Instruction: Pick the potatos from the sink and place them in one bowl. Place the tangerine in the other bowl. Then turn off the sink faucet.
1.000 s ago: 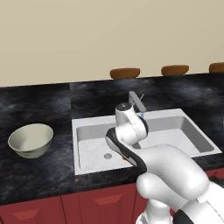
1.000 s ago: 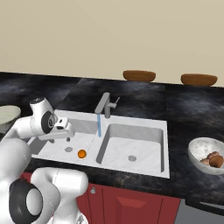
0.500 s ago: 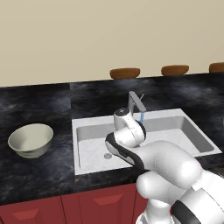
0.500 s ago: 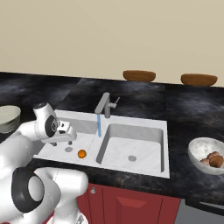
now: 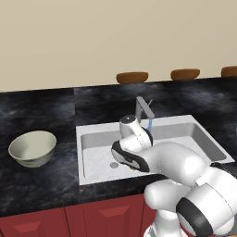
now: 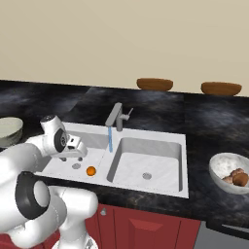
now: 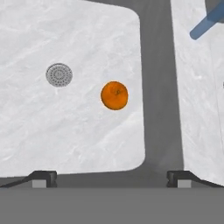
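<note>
Gripper (image 7: pixel 109 177) spread wide, empty, hovers over the sink's (image 6: pixel 146 146) left basin, above the tangerine (image 7: pixel 114 95) lying beside the drain (image 7: pixel 59 75). Potatos (image 6: pixel 235 177) already sit in the grey bowl (image 6: pixel 220 164) on the counter (image 6: pixel 204 126). Left to do: tangerine into the other bowl (image 5: pixel 32 147), then shut off the running sink faucet (image 6: pixel 115 116).

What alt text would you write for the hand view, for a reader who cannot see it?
Looking down into a white marbled sink basin, a small bright orange tangerine lies on its floor beside a small grey round drain. The open claw hangs above, its two dark fingertips set wide apart. A blue stream of water crosses the top right corner.
</note>
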Robot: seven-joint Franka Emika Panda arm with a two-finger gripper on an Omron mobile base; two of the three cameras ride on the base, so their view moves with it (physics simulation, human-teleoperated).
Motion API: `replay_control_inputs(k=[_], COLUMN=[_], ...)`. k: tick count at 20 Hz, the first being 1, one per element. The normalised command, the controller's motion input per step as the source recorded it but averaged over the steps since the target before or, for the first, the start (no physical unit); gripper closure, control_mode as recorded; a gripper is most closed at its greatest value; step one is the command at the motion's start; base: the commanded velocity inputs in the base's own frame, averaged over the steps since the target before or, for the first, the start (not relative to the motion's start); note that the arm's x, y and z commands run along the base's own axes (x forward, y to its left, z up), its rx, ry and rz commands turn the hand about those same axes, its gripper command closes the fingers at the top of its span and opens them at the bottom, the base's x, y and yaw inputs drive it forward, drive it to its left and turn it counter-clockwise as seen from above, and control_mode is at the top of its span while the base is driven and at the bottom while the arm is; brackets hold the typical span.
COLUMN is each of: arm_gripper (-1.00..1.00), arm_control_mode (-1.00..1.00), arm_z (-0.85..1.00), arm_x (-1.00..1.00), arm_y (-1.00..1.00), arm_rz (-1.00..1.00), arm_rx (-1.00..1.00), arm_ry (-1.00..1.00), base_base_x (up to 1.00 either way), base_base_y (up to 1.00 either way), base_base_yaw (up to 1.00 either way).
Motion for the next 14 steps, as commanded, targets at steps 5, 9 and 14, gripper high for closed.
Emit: replay_control_inputs(k=[5,9,14], arm_gripper=[-1.00,-1.00,-1.00], arm_control_mode=[-1.00,-1.00,-1.00], arm_z=[-0.20,-0.28,-0.30], arm_x=[0.26,0.29,0.32], arm_y=[0.00,-0.03,-0.06], arm_rz=[-0.05,-0.01,0.00], arm_rx=[0.00,-0.03,-0.05], arm_ry=[0.00,0.03,0.06], base_base_x=[0.00,0.00,0.00], base_base_y=[0.00,0.00,0.00], base_base_yaw=[0.00,0.00,0.00])
